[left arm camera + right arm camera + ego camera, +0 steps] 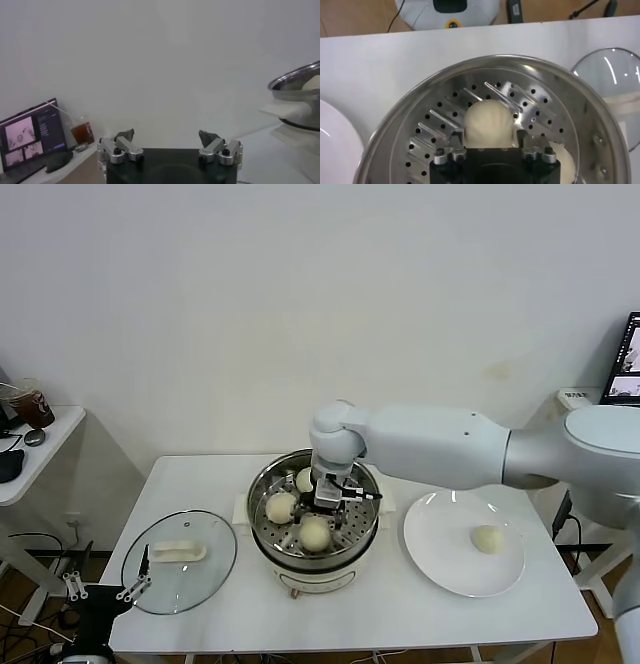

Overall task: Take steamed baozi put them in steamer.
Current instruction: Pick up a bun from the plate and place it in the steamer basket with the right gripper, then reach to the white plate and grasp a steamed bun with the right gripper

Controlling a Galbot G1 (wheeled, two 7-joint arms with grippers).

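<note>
My right gripper (330, 496) hangs inside the steamer (268, 484), fingers (456, 137) spread wide, one on each side of a baozi (488, 123) sitting on the perforated tray; I can't tell whether the pads touch it. Three buns show in the pot from the head view: one near the front rim (315, 533), one to my left (281, 507), one toward the back (304, 479), partly hidden by my wrist. The steel wall rings me closely. A fourth bun (487, 538) waits on the white plate (440, 559), which lies just beside the steamer on my right. The glass lid (200, 579) lies flat on the counter (380, 609) to my left, close to the counter's front edge. My left gripper (167, 139) is parked low, off the counter's front-left corner, fingers released, empty. The steamer's base is partly cut off in that wrist view.
</note>
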